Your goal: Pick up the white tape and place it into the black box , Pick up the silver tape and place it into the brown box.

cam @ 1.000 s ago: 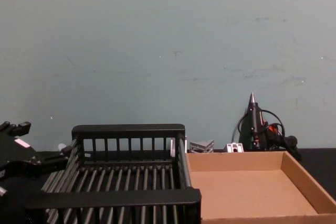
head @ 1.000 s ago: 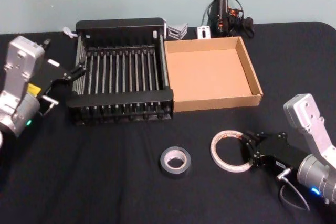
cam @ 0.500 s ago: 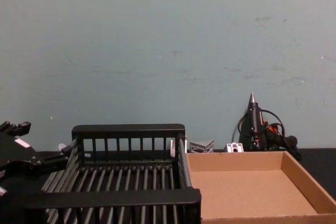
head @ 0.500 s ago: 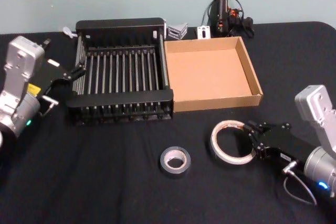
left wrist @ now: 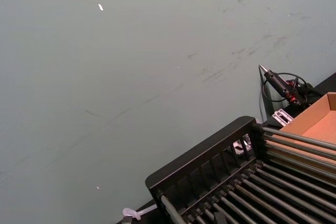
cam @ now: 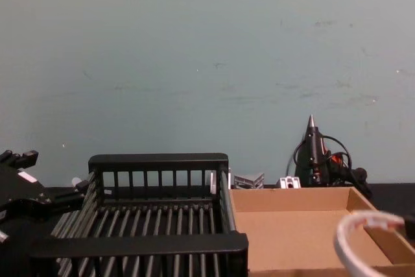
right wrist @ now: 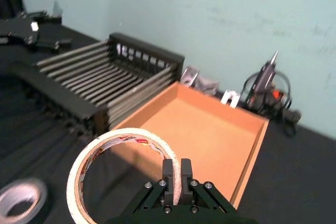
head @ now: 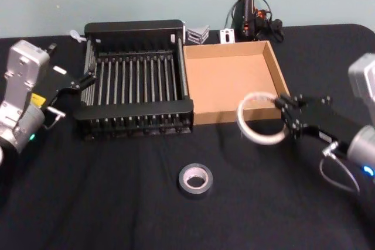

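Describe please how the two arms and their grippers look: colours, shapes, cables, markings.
Both arms have pale grey, boxy wrist housings on silver cylindrical joints. The left gripper is black with slim fingers, a white patch and a yellow label on its wrist. The right gripper is black and angular, with visible screw heads; a thin grey cable loops beside it, near a small blue light.

Black box [head: 136, 80] open above (unobstructed).

Silver-grey arm housings, black hands [head: 285, 113], yellow label, grey cable loops
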Available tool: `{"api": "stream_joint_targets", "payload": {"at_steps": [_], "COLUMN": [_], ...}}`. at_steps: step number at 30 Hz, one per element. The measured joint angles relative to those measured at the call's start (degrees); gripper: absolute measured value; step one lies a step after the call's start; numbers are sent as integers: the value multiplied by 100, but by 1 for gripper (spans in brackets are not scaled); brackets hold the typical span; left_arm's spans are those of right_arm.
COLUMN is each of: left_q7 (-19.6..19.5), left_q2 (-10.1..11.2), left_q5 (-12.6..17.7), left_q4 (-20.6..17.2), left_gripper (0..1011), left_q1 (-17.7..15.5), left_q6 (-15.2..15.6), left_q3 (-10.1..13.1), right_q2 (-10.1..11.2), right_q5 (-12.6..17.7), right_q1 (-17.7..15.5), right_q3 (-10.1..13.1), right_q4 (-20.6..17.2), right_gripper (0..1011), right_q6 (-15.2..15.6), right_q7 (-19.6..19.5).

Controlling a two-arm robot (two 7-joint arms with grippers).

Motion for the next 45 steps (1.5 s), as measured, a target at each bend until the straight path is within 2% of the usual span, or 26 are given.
{"api": "stream_joint_targets", "payload": {"at_steps": [8, 11, 15, 18, 21, 22, 28, 31, 34, 37, 45], "left_q7": [0, 0, 0, 0, 0, 0, 0, 0, 0, 0, 0], "left_q2": [0, 0, 0, 0, 0, 0, 0, 0, 0, 0, 0], "left_q5": [0, 0, 0, 0, 0, 0, 0, 0, 0, 0, 0], "left_q4": [0, 0, 0, 0, 0, 0, 0, 0, 0, 0, 0], "left_gripper": [1001, 1001, 1001, 1001, 1001, 1001, 1001, 1001, 1001, 1001, 1001], "left_q1": [0, 0, 0, 0, 0, 0, 0, 0, 0, 0, 0], "left_q6": [0, 0, 0, 0, 0, 0, 0, 0, 0, 0, 0], "left_q3": [0, 0, 0, 0, 0, 0, 0, 0, 0, 0, 0], "right_q2": [-197, -333, -473, -707, -858, -979, -1387, -1721, -1902, -2206, -2701], "right_q5": [-214, -362, -495, -671, -773, -841, -1048, -1200, -1286, -1435, -1742], "right_q1": [749, 1170, 1539, 2025, 2292, 2483, 3011, 3370, 3553, 3832, 4241], "right_q3": [-232, -417, -604, -854, -990, -1087, -1360, -1549, -1648, -1794, -2026], "right_q4": [269, 480, 718, 1060, 1267, 1432, 1966, 2418, 2687, 3160, 4085], "right_gripper": [91, 92, 91, 91, 91, 91, 91, 91, 91, 91, 91], "right_q6": [28, 70, 90, 88, 60, 43, 17, 18, 19, 2, -139], "right_q7": [-60, -59, -41, -9, 6, 10, -17, -64, -84, -129, -207]}}
